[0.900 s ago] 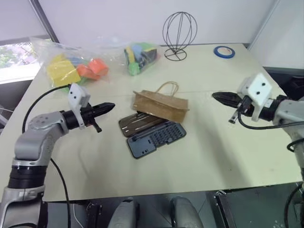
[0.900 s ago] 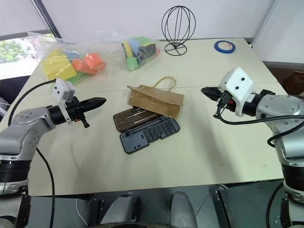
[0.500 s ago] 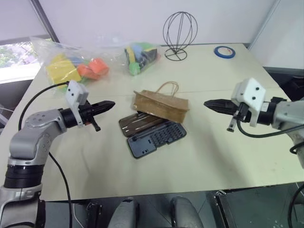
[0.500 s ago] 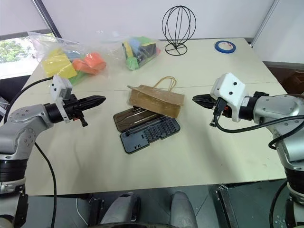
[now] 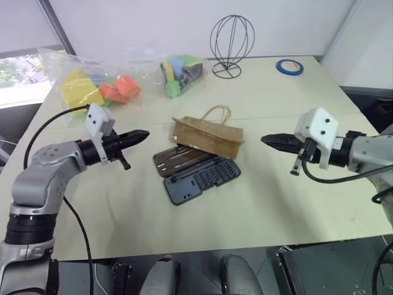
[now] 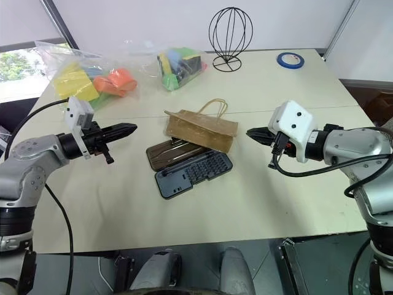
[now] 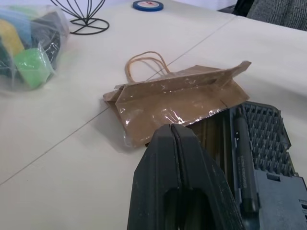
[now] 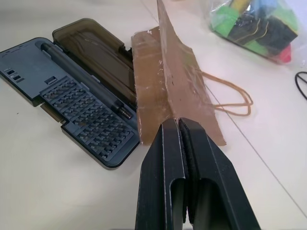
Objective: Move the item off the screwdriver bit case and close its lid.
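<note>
The paper bag (image 5: 207,138) lay across the far edge of the open bit case (image 5: 201,179), overlapping its smoky lid (image 5: 179,159), so the lid could not fold shut. The left tool (image 5: 142,136) and right tool (image 5: 268,140) flanked it above the worktop (image 5: 276,203), both pressed together and empty, apparently poised to nudge the bag aside

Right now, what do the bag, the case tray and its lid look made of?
Bag: brown kraft paper, matte and creased, with twisted paper loop handles; glossy patches in the left wrist view may be tape or film. Case tray: dark grey-blue moulded plastic, matte, with rows of bit sockets. Lid: translucent smoky-brown plastic, glossy; the table shows through it.
</note>
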Controlling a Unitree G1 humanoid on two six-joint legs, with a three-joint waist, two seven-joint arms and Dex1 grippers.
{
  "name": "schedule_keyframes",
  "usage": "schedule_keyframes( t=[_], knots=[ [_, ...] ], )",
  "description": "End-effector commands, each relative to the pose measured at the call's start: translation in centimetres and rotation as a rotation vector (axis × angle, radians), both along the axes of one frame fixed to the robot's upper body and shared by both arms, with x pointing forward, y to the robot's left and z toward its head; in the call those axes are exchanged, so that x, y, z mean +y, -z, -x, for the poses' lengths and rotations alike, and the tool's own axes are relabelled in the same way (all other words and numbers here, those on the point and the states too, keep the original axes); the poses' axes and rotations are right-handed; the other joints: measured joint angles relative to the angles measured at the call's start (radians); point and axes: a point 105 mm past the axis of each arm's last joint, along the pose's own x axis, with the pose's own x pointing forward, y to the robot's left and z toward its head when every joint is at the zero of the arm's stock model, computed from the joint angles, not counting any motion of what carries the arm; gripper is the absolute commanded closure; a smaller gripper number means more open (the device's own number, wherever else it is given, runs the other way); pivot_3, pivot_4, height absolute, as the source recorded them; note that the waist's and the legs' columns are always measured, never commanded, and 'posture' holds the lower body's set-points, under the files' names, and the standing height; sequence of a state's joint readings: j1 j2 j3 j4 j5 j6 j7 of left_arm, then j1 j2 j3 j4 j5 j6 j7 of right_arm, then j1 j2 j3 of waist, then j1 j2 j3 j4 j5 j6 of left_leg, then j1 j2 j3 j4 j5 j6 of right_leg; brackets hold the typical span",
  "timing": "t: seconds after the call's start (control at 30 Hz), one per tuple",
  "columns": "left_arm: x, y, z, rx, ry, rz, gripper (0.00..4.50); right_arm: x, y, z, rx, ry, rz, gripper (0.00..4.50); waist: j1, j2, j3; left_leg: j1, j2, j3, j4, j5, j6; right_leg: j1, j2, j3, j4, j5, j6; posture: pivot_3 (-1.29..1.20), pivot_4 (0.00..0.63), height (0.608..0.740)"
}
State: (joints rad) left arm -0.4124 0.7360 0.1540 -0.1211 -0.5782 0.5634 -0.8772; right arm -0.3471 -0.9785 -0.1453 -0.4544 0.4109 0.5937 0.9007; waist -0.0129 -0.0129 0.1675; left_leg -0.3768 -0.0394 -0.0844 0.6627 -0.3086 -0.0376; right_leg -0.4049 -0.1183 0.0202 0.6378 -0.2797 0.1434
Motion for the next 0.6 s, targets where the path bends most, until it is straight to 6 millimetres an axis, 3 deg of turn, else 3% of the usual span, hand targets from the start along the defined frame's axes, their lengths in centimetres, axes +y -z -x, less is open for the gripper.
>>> schedule_keyframes(
  t=[0.03, 0.17, 0.2, 0.3, 0.5, 0.6],
  knots=[
    [0.1, -1.0, 0.2, -0.044, 0.004, -0.010, 4.50, 0.5, -1.1, 0.4, -0.054, -0.019, -0.008, 4.46, 0.000, 0.000, 0.000, 0.000, 0.000, 0.000, 0.000, 0.000, 0.000, 0.000, 0.000, 0.000, 0.000, 0.000, 0.000, 0.00, 0.150, 0.740],
    [-0.1, -1.0, 0.2, -0.042, 0.005, -0.006, 4.50, 0.6, -1.2, 0.1, -0.063, -0.009, -0.023, 4.46, 0.000, 0.000, 0.000, 0.000, 0.000, 0.000, 0.000, 0.000, 0.000, 0.000, 0.000, 0.000, 0.000, 0.000, 0.000, 0.00, 0.150, 0.740],
    [-0.3, -0.9, 0.2, -0.041, 0.006, -0.005, 4.50, 0.7, -1.3, -0.2, -0.068, 0.000, -0.039, 4.22, 0.000, 0.000, 0.000, 0.000, 0.000, 0.000, 0.000, 0.000, 0.000, 0.000, 0.000, 0.000, 0.000, 0.000, 0.000, 0.00, 0.150, 0.740],
    [-0.6, -0.5, 0.2, -0.037, 0.009, -0.004, 4.50, 1.2, -1.0, -0.7, -0.076, 0.000, -0.053, 3.16, -0.001, 0.000, 0.000, 0.000, 0.000, 0.000, 0.000, 0.000, 0.000, 0.000, 0.000, 0.000, 0.000, 0.000, 0.000, 0.00, 0.150, 0.740],
    [-1.0, -0.2, 0.0, -0.034, 0.010, -0.001, 4.50, 2.6, -0.5, -2.0, -0.092, 0.003, -0.065, 0.02, -0.001, 0.000, 0.000, 0.000, 0.000, 0.000, 0.000, 0.000, 0.000, 0.000, 0.000, 0.000, 0.000, 0.000, 0.000, 0.00, 0.150, 0.740],
    [-1.1, -0.1, -0.2, -0.033, 0.008, 0.001, 4.50, 3.7, 0.0, -3.1, -0.081, 0.010, -0.090, 0.02, -0.002, 0.000, 0.000, 0.000, 0.000, 0.000, 0.000, 0.000, -0.001, 0.000, 0.000, 0.000, 0.000, 0.000, 0.000, 0.00, 0.150, 0.740]
  ],
)
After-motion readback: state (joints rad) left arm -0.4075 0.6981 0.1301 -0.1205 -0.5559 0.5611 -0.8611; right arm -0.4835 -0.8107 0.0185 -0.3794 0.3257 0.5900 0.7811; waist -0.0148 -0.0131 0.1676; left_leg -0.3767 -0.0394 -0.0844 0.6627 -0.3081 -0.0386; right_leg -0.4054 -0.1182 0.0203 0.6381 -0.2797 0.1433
